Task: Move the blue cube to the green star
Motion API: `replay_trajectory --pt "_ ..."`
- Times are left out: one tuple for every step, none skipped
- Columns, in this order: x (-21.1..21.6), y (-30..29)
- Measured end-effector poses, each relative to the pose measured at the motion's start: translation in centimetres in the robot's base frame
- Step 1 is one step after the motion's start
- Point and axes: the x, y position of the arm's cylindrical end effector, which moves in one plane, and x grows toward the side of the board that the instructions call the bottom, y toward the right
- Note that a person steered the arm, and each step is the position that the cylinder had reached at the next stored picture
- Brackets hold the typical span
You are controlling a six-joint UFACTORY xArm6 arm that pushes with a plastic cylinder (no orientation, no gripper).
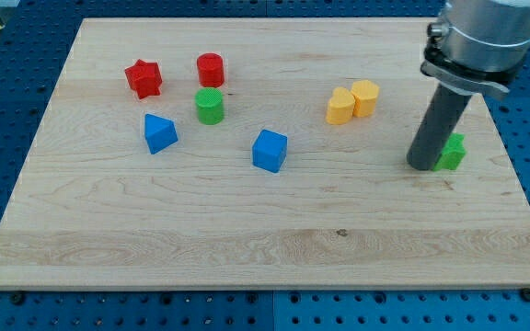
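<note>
The blue cube (270,151) sits near the middle of the wooden board (247,239). The green star (452,152) lies at the view's right, partly hidden behind my rod. My tip (423,166) rests on the board just left of the green star, touching or nearly touching it, and far to the right of the blue cube.
A blue triangular block (159,133), a green cylinder (209,107), a red cylinder (210,70) and a red star (143,78) lie at the view's left. A yellow heart (339,108) and a yellow hexagonal block sit together right of centre.
</note>
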Motion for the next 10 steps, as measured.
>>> replay_trajectory --pt "0.0 0.7" --pt "0.9 -2.0" --pt "2.7 -7.7" --pt "3.4 -15.1" --pt "2.1 -23.4" --pt "-0.8 -30.3" --pt "-0.9 -31.1" --pt "-0.9 -26.7" --pt "-0.9 -22.6" --pt "-0.9 -18.5"
